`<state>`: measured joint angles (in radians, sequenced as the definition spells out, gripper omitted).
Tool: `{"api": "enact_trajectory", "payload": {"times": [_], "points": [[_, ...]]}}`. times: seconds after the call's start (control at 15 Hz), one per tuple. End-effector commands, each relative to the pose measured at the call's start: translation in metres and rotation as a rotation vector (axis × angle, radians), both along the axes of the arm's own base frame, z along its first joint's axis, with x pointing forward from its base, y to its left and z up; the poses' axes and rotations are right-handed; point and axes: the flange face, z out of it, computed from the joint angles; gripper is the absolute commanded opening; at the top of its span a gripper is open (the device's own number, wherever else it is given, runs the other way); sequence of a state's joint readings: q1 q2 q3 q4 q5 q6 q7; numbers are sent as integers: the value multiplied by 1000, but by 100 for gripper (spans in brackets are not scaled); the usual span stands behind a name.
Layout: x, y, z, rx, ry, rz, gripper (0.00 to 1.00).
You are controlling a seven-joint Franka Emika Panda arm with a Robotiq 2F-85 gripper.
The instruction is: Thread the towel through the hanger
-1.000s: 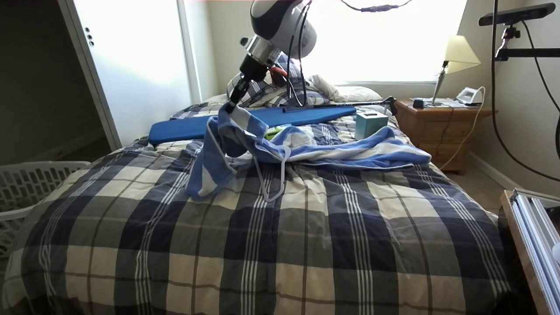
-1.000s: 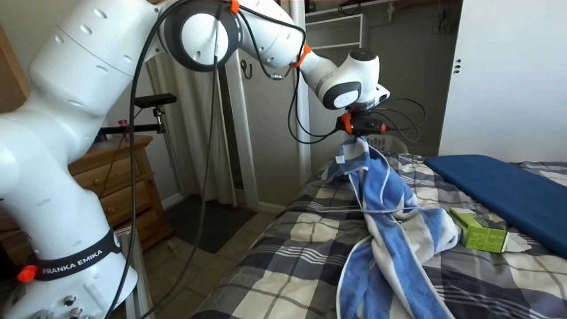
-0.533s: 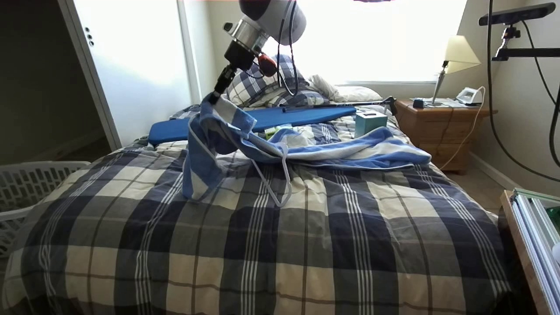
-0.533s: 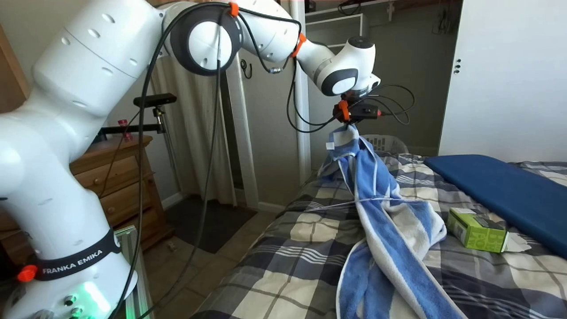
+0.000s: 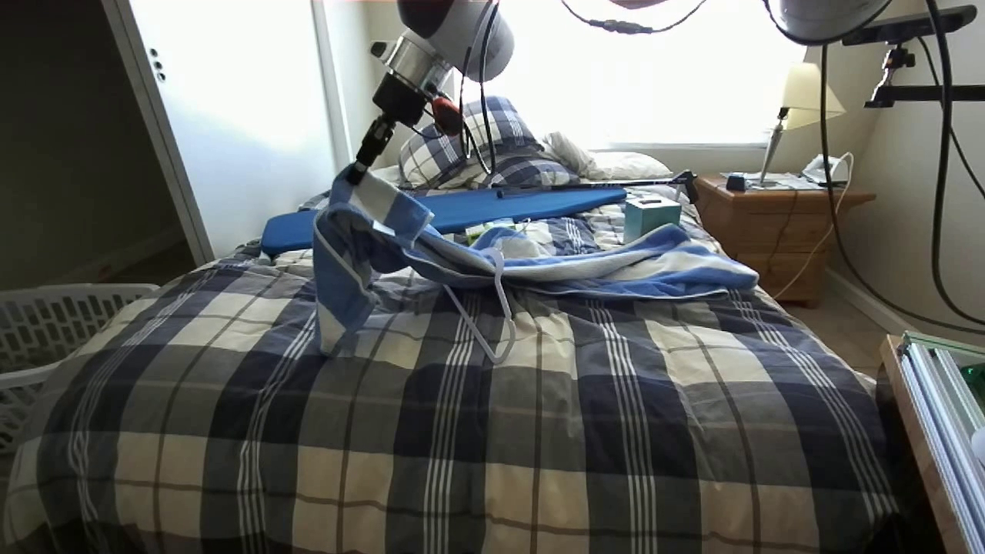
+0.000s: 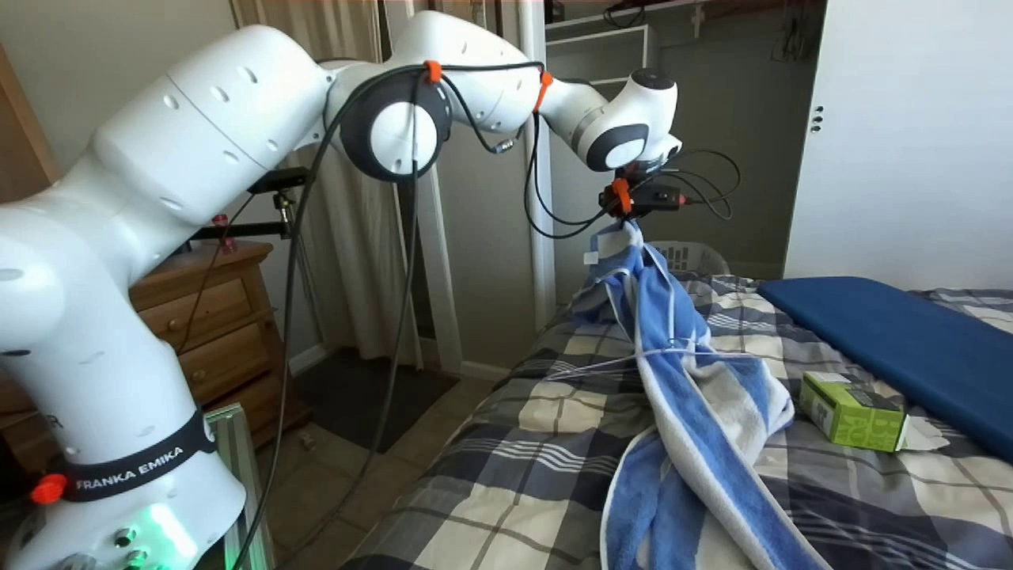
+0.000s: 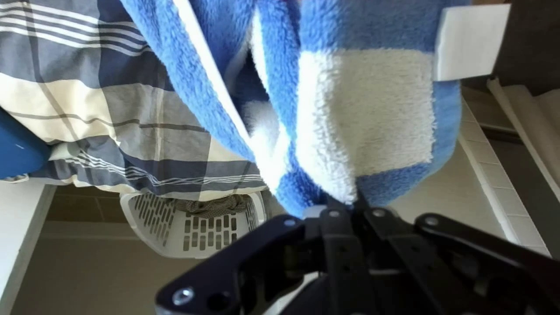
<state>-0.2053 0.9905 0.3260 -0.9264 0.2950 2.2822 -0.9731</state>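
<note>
Pulled farther left and slightly higher in an exterior view than a second ago, pinching a bunched corner of the striped towel [image 5: 592,269] in jaws closed down to the cloth. Running sideways there on the long axis — rising leftward to the gripped end, lying low at the right on the plaid bedspread [image 5: 531,431]. Crossed on top by one arm of the white hanger [image 5: 504,300], hiding part of another — showing a white tag [image 7: 472,41] near the grip in the wrist view
</note>
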Motion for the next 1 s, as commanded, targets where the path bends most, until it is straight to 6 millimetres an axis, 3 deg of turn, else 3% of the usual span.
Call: {"api": "enact_trajectory", "payload": {"times": [0.0,0.4,0.47,0.53,0.93], "points": [[14,13,2,16,2,18,1],[13,17,-40,28,146,-23,1],[12,19,-48,26,177,-29,30],[12,19,-53,18,190,-50,31],[-10,38,-50,52,485,-130,72]]}}
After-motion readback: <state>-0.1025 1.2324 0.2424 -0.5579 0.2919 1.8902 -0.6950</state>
